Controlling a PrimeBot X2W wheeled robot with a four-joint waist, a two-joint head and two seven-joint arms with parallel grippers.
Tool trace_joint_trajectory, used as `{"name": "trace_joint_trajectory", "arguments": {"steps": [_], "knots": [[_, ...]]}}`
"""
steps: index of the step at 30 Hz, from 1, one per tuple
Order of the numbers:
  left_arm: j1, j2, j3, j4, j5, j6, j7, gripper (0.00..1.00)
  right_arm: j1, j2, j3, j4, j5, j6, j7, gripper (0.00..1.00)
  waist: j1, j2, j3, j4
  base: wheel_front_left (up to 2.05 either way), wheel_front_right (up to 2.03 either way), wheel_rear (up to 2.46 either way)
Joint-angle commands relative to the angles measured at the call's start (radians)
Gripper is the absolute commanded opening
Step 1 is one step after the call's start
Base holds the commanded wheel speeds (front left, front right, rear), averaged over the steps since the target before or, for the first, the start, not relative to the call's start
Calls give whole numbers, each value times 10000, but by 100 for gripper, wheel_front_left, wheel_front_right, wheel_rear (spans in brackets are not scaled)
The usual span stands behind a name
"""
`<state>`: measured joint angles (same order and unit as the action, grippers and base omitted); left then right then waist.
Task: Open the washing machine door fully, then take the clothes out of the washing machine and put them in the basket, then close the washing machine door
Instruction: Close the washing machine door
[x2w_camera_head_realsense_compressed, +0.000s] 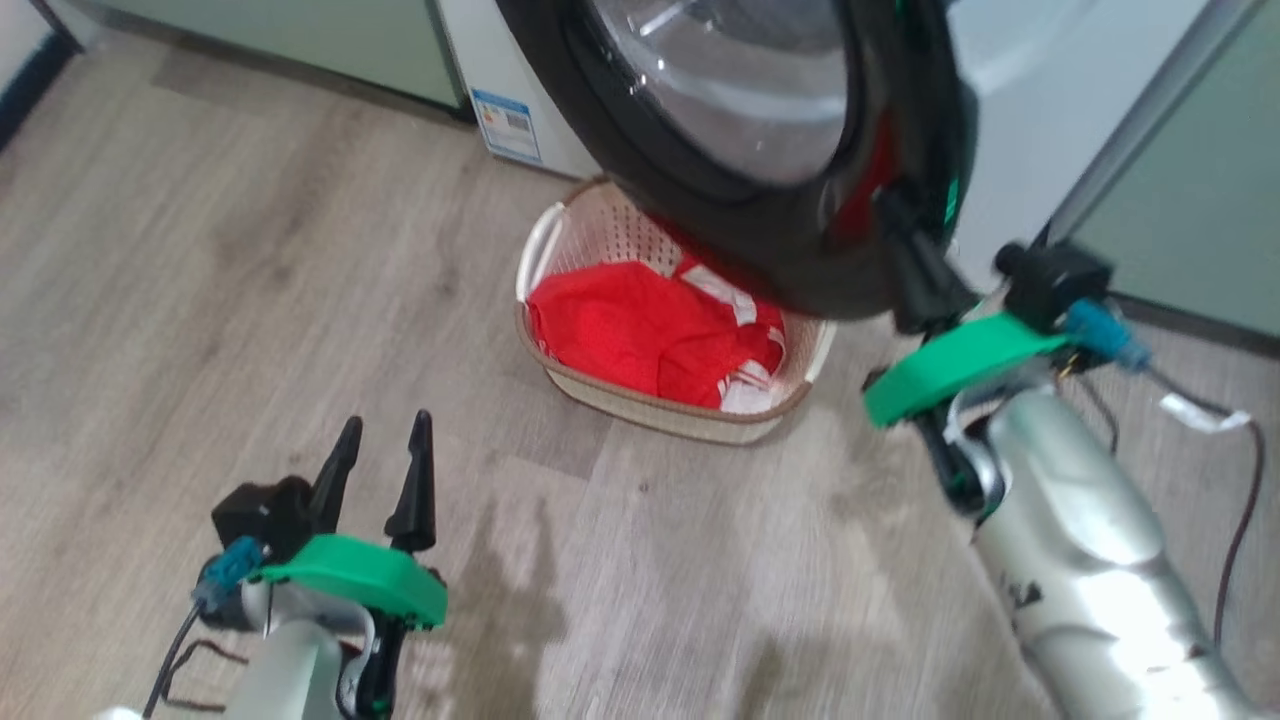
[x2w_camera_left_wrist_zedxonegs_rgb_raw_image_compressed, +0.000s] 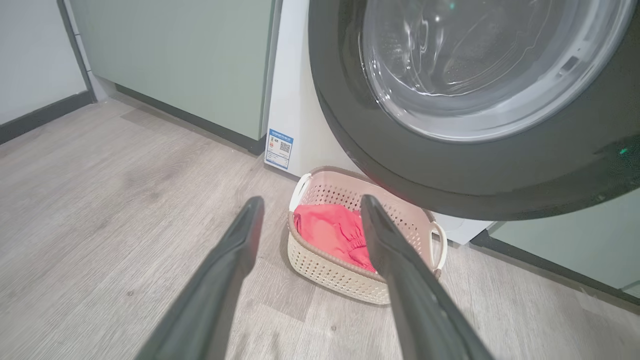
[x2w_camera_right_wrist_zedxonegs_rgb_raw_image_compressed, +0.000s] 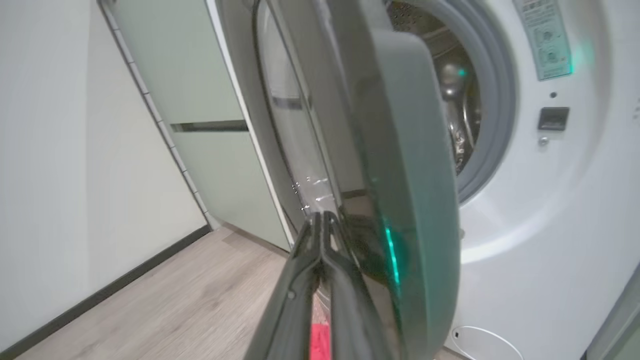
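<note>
**Closing the door looks like the one job left**

Over on the left, the left claw hangs released above the floor, fingers spread and holding nothing. Just beyond it the basket sits on the floor at the foot of the machine, with the clothes heaped inside, red with white stripes. The washing machine door stands part-way out over the basket's far end. Low on its glossy black rim lies the right claw, clenched on nothing, fingers pressed together. Right of that, the washing machine shows its drum, bare metal as far as I can see.

The push itself is the risk, I'd say. Clenched fingers on a slick curved rim could skid off, and the door would stop short of latching. The thin cable hanging loose by the right wrist might snag too.

Underfoot are pale wood-look planks. Pale green cabinets flank the machine, and dark skirting runs along a white wall.
</note>
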<state>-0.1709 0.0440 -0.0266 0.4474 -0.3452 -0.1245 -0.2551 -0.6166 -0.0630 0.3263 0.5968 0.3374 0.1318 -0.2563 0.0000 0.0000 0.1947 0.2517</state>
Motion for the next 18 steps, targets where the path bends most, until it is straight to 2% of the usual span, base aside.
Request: {"name": "trace_joint_trajectory", "arguments": {"steps": [1,18], "knots": [[-472,68,172,-340,-140,-61,-66,100,-575,123,-162,-284,84,-11,-55,0,0,0,336,-161,0,0,0],[-1408,63,-462,-372,-562,-61,-66,100,-4512,17,-2603,1963,-752,-11,-55,0,0,0,2053,-38,0,0,0]]}}
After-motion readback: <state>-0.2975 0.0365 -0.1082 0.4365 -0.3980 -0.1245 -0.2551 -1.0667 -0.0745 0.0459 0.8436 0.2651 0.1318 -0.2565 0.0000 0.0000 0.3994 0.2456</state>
